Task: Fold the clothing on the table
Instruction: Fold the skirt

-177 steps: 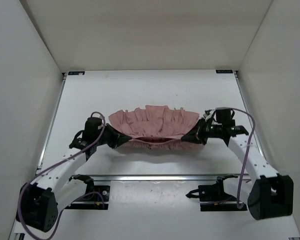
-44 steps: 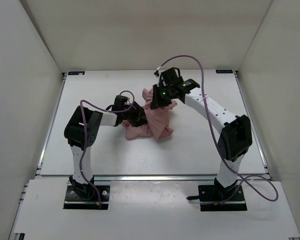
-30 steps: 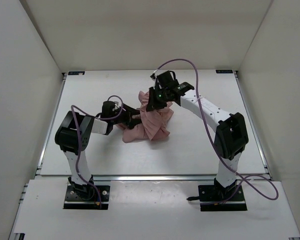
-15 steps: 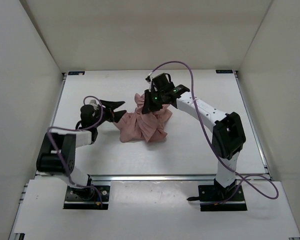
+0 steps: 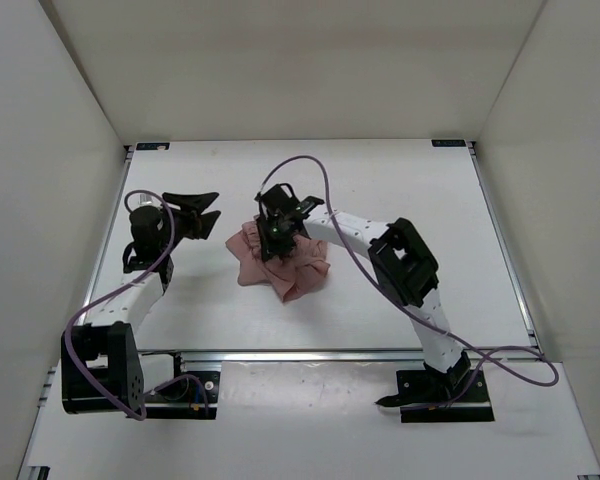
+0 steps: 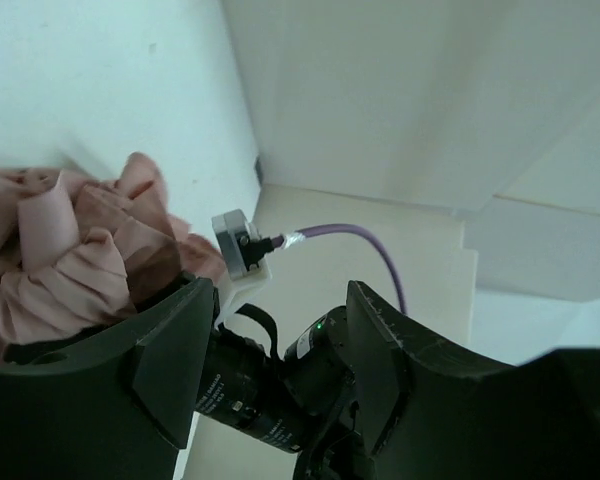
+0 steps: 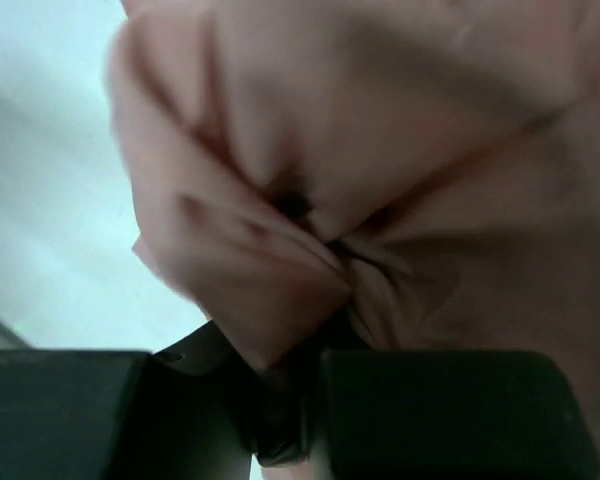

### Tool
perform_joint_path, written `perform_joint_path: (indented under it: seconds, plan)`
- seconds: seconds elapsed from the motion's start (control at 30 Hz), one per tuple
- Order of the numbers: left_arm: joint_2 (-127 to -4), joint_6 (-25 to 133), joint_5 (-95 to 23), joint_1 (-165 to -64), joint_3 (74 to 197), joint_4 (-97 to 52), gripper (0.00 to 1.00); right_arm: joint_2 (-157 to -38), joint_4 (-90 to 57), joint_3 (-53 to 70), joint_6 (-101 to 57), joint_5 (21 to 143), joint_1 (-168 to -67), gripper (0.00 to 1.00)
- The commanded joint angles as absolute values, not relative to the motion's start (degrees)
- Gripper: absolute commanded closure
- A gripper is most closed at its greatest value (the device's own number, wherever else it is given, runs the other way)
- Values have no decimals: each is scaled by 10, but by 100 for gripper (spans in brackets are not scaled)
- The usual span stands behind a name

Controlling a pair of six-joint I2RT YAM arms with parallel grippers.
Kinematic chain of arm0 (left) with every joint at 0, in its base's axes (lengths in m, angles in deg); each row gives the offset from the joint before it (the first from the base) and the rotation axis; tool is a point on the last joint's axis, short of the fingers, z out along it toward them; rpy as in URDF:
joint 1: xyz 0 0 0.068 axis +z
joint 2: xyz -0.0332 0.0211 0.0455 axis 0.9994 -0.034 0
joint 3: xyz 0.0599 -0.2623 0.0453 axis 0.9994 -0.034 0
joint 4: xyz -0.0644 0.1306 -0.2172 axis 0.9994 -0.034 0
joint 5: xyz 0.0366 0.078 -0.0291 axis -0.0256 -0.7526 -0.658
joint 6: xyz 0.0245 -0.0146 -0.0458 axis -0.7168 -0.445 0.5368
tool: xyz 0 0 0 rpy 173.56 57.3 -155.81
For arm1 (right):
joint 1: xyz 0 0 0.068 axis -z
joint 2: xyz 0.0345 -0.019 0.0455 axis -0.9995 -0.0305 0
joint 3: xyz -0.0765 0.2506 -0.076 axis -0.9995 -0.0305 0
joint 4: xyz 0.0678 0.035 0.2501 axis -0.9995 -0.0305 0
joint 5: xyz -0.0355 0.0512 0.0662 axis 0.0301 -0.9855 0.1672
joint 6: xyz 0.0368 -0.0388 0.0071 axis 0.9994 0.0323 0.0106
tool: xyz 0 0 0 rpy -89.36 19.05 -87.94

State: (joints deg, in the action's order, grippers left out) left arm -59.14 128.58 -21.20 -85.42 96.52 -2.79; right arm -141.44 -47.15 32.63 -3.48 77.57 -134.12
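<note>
The clothing (image 5: 285, 265) is a dusty-pink ruffled garment, bunched in a wrinkled heap on the white table (image 5: 430, 200), left of centre. My right gripper (image 5: 270, 238) reaches across from the right and presses into the heap's top left. In the right wrist view its jaws (image 7: 300, 400) are nearly together with a fold of the clothing (image 7: 380, 150) pinched between them. My left gripper (image 5: 210, 208) hangs open to the left of the heap, apart from it, holding nothing. In the left wrist view the open left gripper (image 6: 275, 300) frames the right arm's wrist (image 6: 280, 390), with the clothing (image 6: 70, 260) at the left.
White walls (image 5: 60, 120) enclose the table on the left, back and right. Metal rails (image 5: 330, 352) run along the table's edges. Purple cables (image 5: 330, 200) loop from both arms, the right one arching over the table near the heap.
My left gripper has let go and drawn back to the left, open. My right gripper has carried its cloth edge left and down onto the heap, which is now more compact.
</note>
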Motion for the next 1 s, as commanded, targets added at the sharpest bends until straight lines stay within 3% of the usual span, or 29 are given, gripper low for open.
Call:
perform_joint_path:
  seconds: [0.0, 0.03, 0.1, 0.17, 0.3, 0.47, 0.53, 0.57, 0.6, 0.63, 0.87, 0.97]
  plan:
    - [-575, 1267, -213, -847, 965, -66, 34, -1436, -478, 382, -51, 807, -1356, 79]
    - [-573, 1264, -212, -846, 968, -72, 34, -1445, -480, 389, -52, 805, -1364, 72]
    - [-567, 1263, -205, -837, 975, -76, 34, -1447, -481, 408, -70, 796, -1365, 50]
    - [-564, 1270, -203, -834, 981, -74, 34, -1422, -471, 409, -74, 788, -1369, 39]
    - [-555, 1273, -192, -823, 999, -82, 33, -1360, -437, 380, -85, 776, -1368, 32]
    - [-545, 1287, -186, -819, 994, -78, 34, -1243, -369, 288, -79, 746, -1359, 34]
    - [-533, 1289, -186, -819, 992, -81, 34, -1210, -310, 220, -69, 737, -1350, 44]
    - [-538, 1287, -187, -822, 988, -80, 34, -1185, -293, 200, -62, 730, -1342, 76]
    - [-538, 1286, -186, -820, 990, -82, 34, -1174, -257, 170, -45, 715, -1330, 97]
    - [-537, 1285, -180, -822, 993, -84, 34, -1172, -237, 154, -30, 704, -1322, 100]
    - [-551, 1195, -169, -842, 1043, -181, 34, -1172, -275, 156, -27, 687, -1299, 96]
    - [-566, 1109, -141, -849, 1075, -264, 35, -1148, -318, 133, -12, 701, -1276, 81]
